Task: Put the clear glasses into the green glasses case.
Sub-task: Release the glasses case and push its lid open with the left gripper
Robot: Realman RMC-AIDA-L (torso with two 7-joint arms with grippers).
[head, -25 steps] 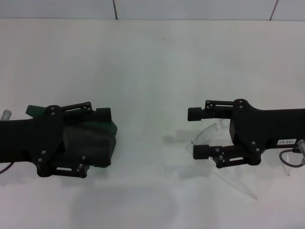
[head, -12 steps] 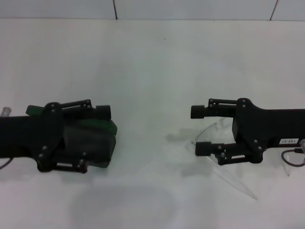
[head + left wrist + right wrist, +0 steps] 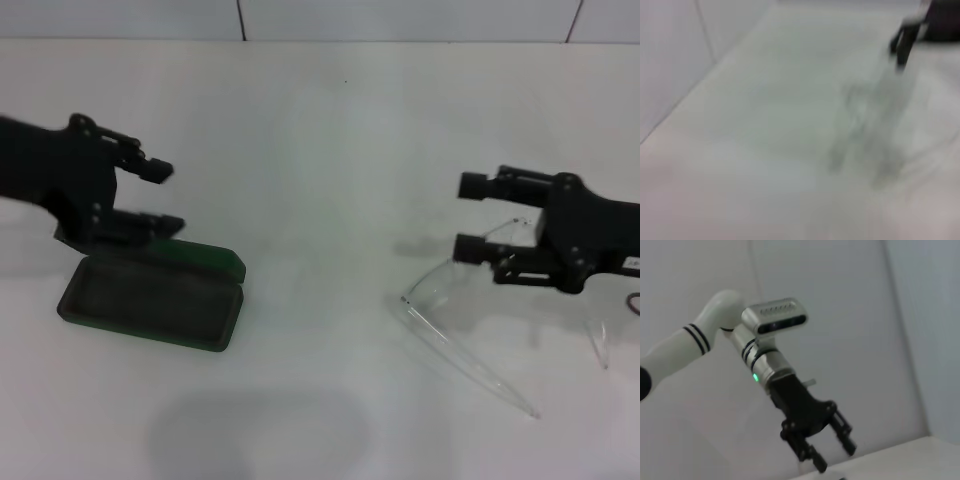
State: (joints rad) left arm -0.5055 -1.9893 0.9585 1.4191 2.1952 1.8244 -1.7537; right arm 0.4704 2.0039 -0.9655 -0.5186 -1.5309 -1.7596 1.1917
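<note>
The white bench [image 3: 330, 130] carries both task things, well apart. The green glasses case [image 3: 150, 300] lies open toward the bench's left edge, its long axis running left to right, its tray facing up and empty, its hinged lid edge on the far side. It looks rigid and fairly light, so it should stay put if nothing pushes it.

The clear glasses [image 3: 470, 330] sit toward the right edge, the curved lens standing on the far side and the 2 long temple arms unfolded, pointing toward the near edge. They look very light, slick and springy; the temples would flex or snag, so I judge the lens top edge or bridge to be the safest hold.

The right tool [image 3: 470, 215] hovers well above the lens, fingers spread, pinching nothing. The left tool [image 3: 165, 197] hangs above the case's far edge, also spread and empty.
</note>
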